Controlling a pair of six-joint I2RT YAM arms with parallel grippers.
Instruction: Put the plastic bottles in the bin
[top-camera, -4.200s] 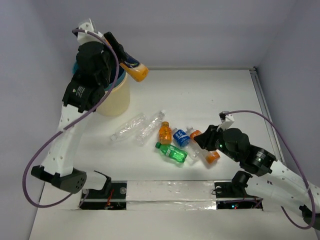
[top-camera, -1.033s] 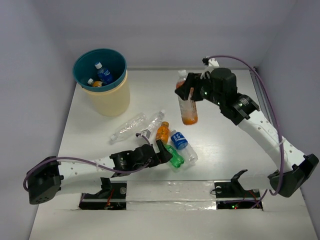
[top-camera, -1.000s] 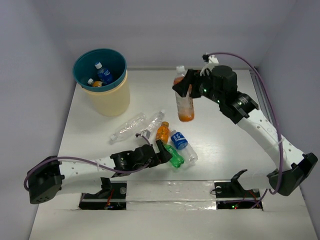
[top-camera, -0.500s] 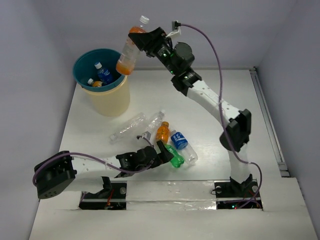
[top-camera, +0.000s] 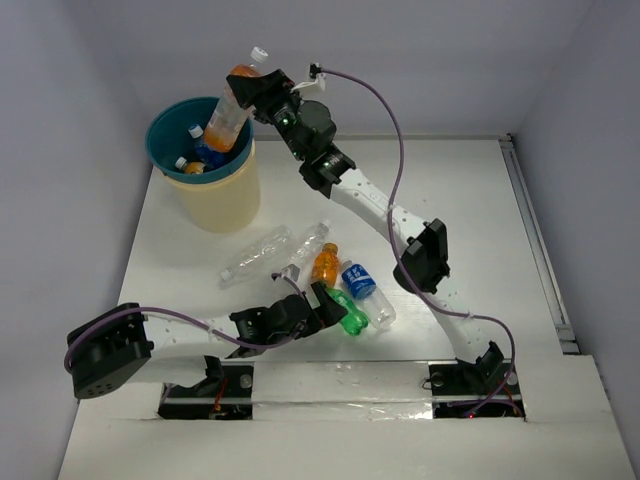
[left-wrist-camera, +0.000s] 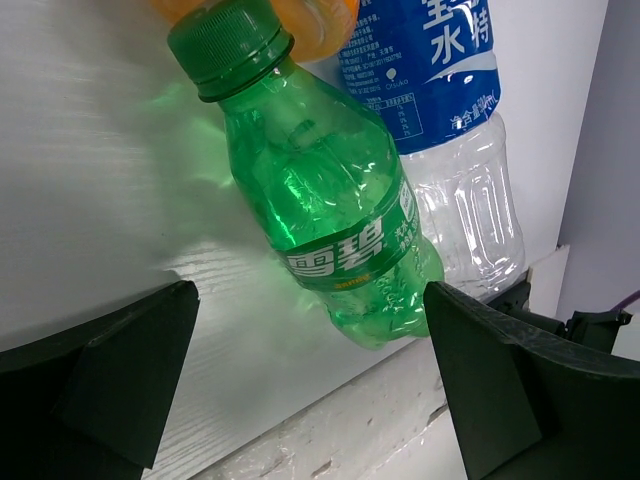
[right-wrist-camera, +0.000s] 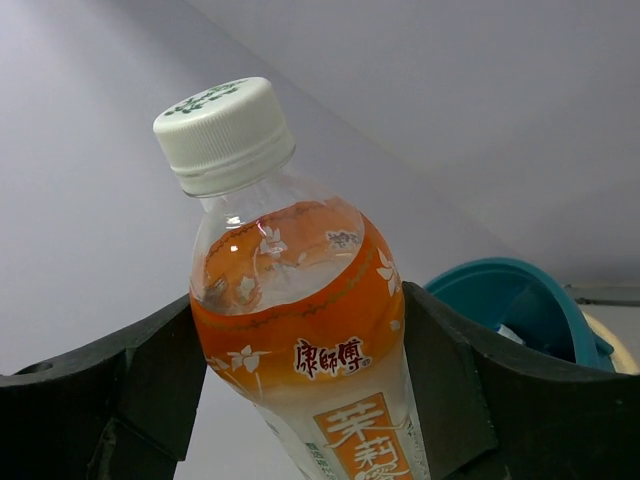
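Right gripper (top-camera: 248, 92): is pinching the orange tea bottle (top-camera: 222, 122), cap up, its base tilting down over the bin (top-camera: 150, 138) (mouth lying directly beneath).

High view looks down on whole table (top-camera: 470, 210), left wrist close above green bottle (left-wrist-camera: 335, 215), right wrist close on orange bottle (right-wrist-camera: 300, 330), both shared overhead.

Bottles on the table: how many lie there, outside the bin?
5. A clear bottle and a second clear bottle lie mid-table; next to them an orange bottle, a blue-labelled bottle and a green bottle, by the left hand. The hand may hide another.
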